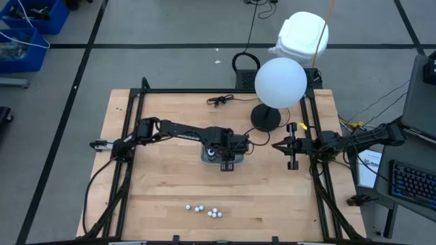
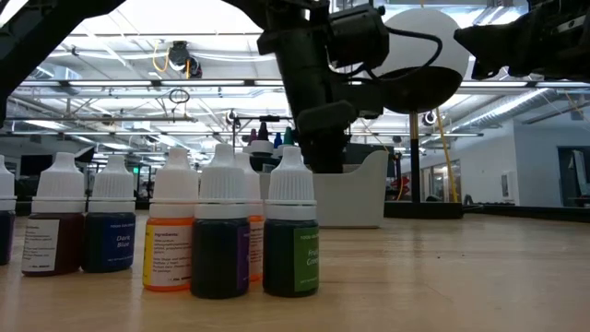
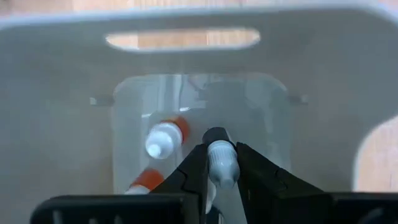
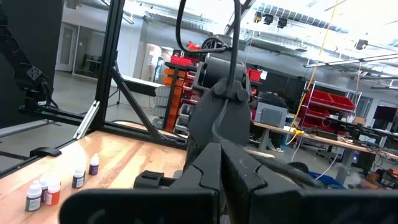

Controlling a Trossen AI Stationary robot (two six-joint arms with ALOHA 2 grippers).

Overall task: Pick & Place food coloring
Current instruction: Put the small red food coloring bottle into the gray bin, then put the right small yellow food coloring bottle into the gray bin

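My left gripper (image 3: pixel 221 149) reaches down into the grey tray (image 1: pixel 206 158) at the table's middle, shut on a small dark food coloring bottle with a white cap (image 3: pixel 221 163). Two orange white-capped bottles (image 3: pixel 165 138) stand upright on the tray's floor. Several more food coloring bottles (image 1: pixel 204 209) stand upright near the table's front edge, close up in the low view (image 2: pixel 221 231). My right gripper (image 1: pixel 276 145) waits shut at the table's right side, holding nothing. My left gripper pinches the bottle at its white cap (image 3: pixel 222 171) between its two fingers. The fingers come from above, pointing steeply down. The bottle hangs upright below them, its dark body (image 3: pixel 216 135) over the tray's floor; whether its base touches the floor I cannot tell.
A lamp with a white globe (image 1: pixel 281 82) and black base (image 1: pixel 266 118) stands behind the tray. A black cable (image 1: pixel 218 101) lies near the far edge. The tray's tall walls (image 3: pixel 62 93) stand around my left gripper. Bare wood lies between the tray and the front bottles.
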